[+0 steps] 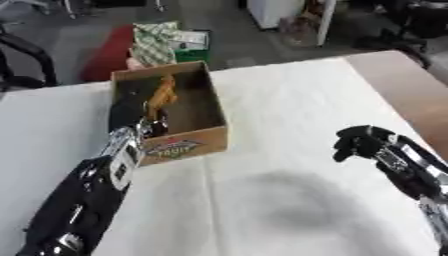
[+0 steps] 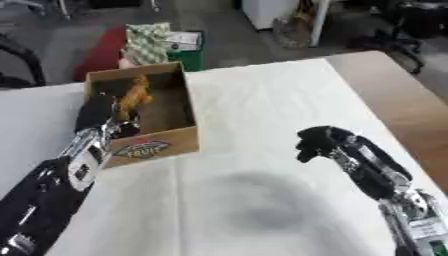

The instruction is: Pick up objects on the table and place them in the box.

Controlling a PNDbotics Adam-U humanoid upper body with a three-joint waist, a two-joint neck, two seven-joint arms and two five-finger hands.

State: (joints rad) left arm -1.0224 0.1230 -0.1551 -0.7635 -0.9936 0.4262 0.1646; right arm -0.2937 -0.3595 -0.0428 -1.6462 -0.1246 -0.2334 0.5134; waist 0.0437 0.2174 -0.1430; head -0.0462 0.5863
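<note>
Office or lab — chair (image 1: 26, 55); grey floor (image 1: 227, 30); white-covered table (image 1: 289, 100)

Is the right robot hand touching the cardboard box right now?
Apart. In the left eye view the right robot hand hovers over the white tablecloth, with a wide stretch of bare cloth between it and the cardboard box.

cardboard box (image 2: 144, 145) | front wall label | reads "FRUIT" in the right eye view | other lettering on it unreadable
</note>
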